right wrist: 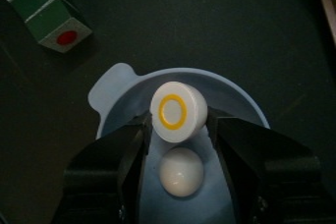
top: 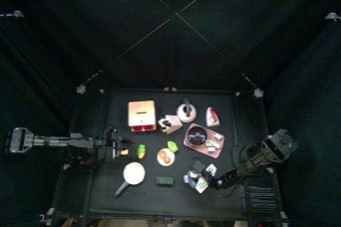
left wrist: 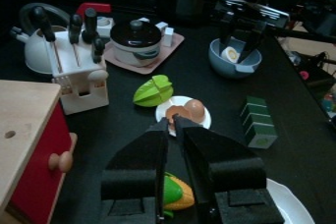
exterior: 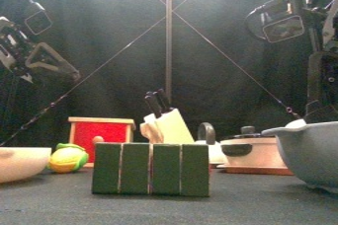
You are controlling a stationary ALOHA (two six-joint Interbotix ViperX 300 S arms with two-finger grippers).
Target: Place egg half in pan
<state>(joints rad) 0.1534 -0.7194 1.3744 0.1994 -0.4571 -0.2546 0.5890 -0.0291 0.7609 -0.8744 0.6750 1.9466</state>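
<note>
White egg half (right wrist: 174, 109) between right jaws

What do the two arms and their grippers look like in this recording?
Both arms are black. The left gripper has two broad, flat matte-black jaws, squared at the base and narrowing toward the tips. The right gripper has the same blocky black jaws. In the top view each arm is a slim, jointed black limb with pale grey patches at the wrist.
</note>
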